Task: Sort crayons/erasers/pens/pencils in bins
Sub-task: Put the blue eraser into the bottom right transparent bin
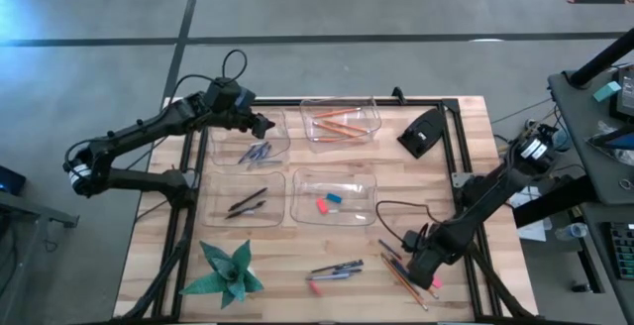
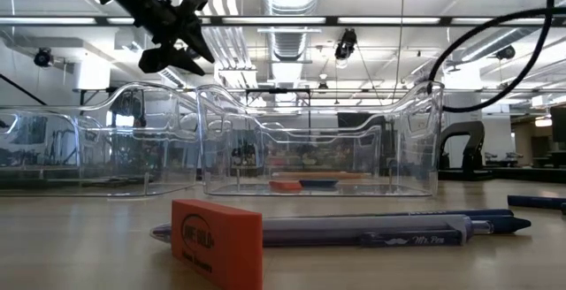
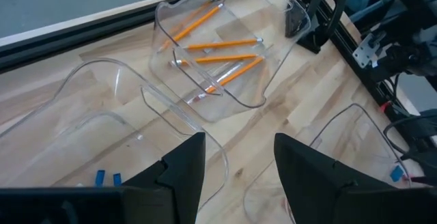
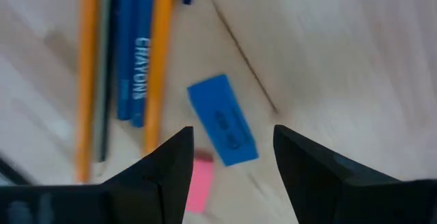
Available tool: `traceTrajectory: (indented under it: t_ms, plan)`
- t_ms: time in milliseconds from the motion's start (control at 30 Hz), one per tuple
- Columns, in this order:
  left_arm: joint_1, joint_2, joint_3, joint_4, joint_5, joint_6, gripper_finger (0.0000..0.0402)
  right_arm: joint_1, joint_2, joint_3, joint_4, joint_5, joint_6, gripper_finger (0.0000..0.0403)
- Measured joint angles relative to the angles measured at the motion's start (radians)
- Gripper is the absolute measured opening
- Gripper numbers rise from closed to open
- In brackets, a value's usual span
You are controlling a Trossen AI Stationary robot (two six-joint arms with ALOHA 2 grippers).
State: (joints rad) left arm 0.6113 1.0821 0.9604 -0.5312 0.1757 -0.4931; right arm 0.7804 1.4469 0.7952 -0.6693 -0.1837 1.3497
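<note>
Four clear bins stand mid-table. The far-left bin [image 1: 260,145] holds blue crayons [image 1: 256,153], the far-right bin [image 1: 369,115] orange pencils [image 3: 222,44], the near-left bin [image 1: 220,188] dark pens [image 1: 246,203], and the near-right bin [image 1: 359,188] a pink and a blue eraser [image 1: 327,203]. My left gripper [image 1: 265,125] hovers open above the far-left bin's right end. My right gripper [image 4: 232,138] is open low over loose things at the near right. Its fingers stand either side of a blue eraser [image 4: 223,120] without touching it. Beside it lie a pink eraser [image 4: 199,176], blue crayons [image 4: 133,67] and orange pencils [image 4: 160,60].
Loose pens [image 1: 337,269] and a red eraser [image 2: 217,241] lie near the front edge. A green folded-paper star [image 1: 230,273] sits at the near left. A black device [image 1: 423,132] stands at the far right, and a black cable [image 1: 391,211] runs across the table.
</note>
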Motion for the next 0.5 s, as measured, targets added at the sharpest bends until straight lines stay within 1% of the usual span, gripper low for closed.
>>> traceTrajectory:
  t_ms: [300,400,500]
  plan:
    - [-0.003,0.0,-0.002,0.0,0.0,-0.026,0.0162,0.001,0.12,0.005,-0.004,-0.002,-0.078,0.0188]
    - [-0.006,0.0,-0.002,0.001,0.0,-0.026,0.0162,0.001,0.136,0.004,-0.006,-0.002,-0.07,0.0169]
    - [-0.006,0.0,-0.002,0.0,0.0,-0.027,0.0162,0.001,0.149,0.003,-0.013,0.0,-0.068,0.0136]
